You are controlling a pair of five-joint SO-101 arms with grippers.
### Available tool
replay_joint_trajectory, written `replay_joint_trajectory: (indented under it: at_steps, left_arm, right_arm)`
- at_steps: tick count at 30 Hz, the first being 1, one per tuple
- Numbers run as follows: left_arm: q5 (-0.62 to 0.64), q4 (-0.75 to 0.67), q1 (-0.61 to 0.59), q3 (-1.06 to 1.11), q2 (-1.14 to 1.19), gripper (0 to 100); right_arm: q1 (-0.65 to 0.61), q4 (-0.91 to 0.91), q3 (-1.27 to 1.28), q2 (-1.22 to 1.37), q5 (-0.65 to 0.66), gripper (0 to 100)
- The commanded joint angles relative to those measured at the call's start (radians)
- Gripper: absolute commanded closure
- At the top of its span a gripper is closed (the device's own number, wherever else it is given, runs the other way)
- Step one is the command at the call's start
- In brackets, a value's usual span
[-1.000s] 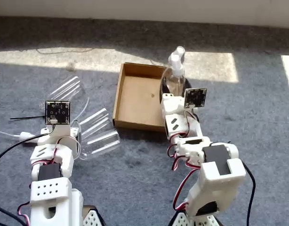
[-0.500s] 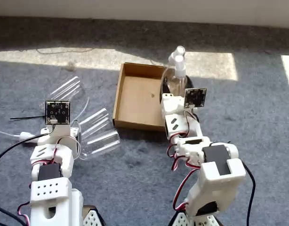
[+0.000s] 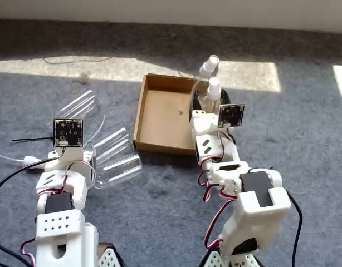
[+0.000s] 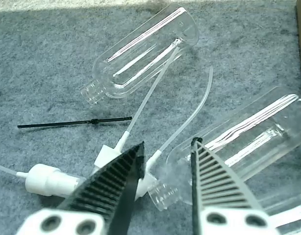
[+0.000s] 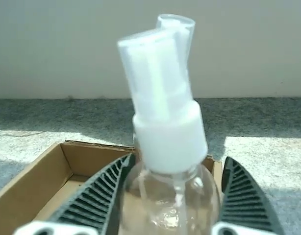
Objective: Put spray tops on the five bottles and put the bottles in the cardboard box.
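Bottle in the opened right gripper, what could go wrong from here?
1. The bottle sits tilted in the opened right gripper near the box wall; it may catch the rim and tip out.
2. A second bottle, already capped, stands close behind; it could get knocked over.

We find the box (image 3: 160, 148) on the carpet (image 3: 304, 144), right of the middle and toward its far edge. Left of the box three bottles lie on their sides: one farther back (image 3: 79, 105), and two side by side (image 3: 111, 142) (image 3: 122, 167) off the box's near left corner. Left of that pair the left gripper (image 4: 167, 144), jaws apart, hangs over the spray tops (image 4: 47, 178), with a tie (image 4: 74, 122) behind them. At the box's right wall the right gripper (image 5: 177, 161) has opened around a capped bottle (image 3: 213, 90). A second capped bottle (image 3: 209, 65) stands just behind.
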Motion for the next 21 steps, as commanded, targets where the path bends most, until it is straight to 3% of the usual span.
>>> replay_joint_trajectory:
  at_steps: [1,4,16,21]
  left_arm:
    - [-0.003,-0.02,0.015,-0.005,-0.016,85]
    - [-0.003,-0.02,0.015,-0.005,-0.016,85]
    - [-0.003,-0.02,0.016,-0.005,-0.016,85]
    - [-0.005,-0.02,0.016,-0.005,-0.016,85]
  right_arm:
    - [-0.005,-0.016,-0.044,-0.015,0.021,76.6]
    - [-0.013,-0.016,-0.044,-0.016,0.075,76.6]
    - [-0.007,-0.013,-0.044,-0.018,0.081,76.6]
    - [-0.007,0.151,-0.044,-0.125,0.075,76.6]
